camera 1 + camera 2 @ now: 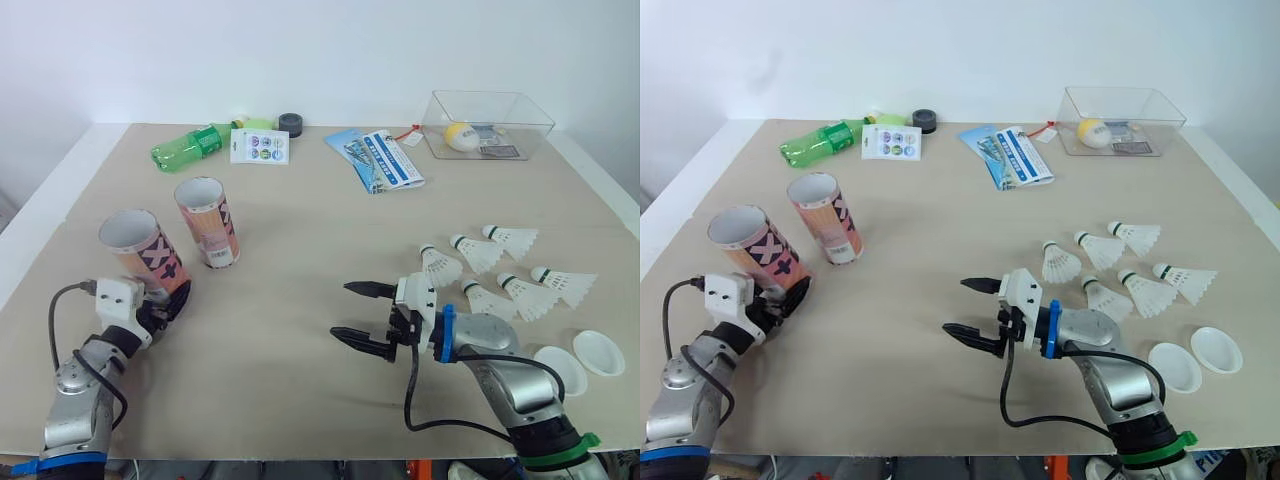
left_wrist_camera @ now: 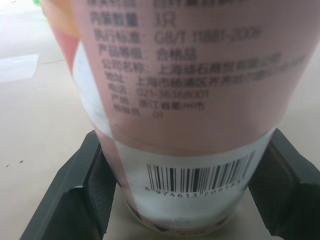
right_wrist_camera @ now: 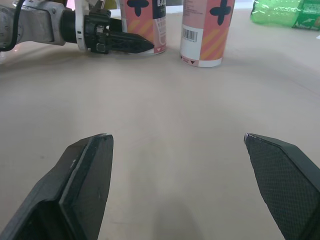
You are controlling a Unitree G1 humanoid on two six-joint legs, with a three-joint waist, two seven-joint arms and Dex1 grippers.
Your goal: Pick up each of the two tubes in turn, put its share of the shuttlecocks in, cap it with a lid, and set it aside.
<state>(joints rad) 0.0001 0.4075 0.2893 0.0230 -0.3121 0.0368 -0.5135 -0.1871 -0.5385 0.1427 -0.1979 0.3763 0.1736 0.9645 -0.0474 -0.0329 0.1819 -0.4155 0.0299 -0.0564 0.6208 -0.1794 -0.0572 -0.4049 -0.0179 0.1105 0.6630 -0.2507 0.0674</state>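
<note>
**Near tube** (image 1: 143, 250): upright at the left of the worktop (image 1: 300, 210), clenched low at its base by the left claw (image 1: 172, 298). The second tube (image 1: 207, 222) is stood upright just beside it.

**Risk:** with so low a hold, the tube may be levered loose, or its neighbour knocked, when raised.

**Right claw** (image 1: 341, 310): spread wide and empty, held low over mid-worktop, with the forearm angled in from the right. The shuttlecocks (image 1: 500, 268) are left lying behind it.

Both arms are built of rounded silver-grey metal segments. The left end effector (image 1: 168, 300) carries two black wedge-shaped fingers (image 2: 75, 200) on a white boxy housing (image 1: 118, 295), with a thin black looping cable (image 1: 51, 325) and a blue band (image 1: 60, 463) further up the arm. The right end effector (image 1: 341, 310) matches it, with fine-textured pads (image 3: 280, 185), a blue wrist ring (image 1: 447, 333) and a green forearm band (image 1: 560, 452).
</note>
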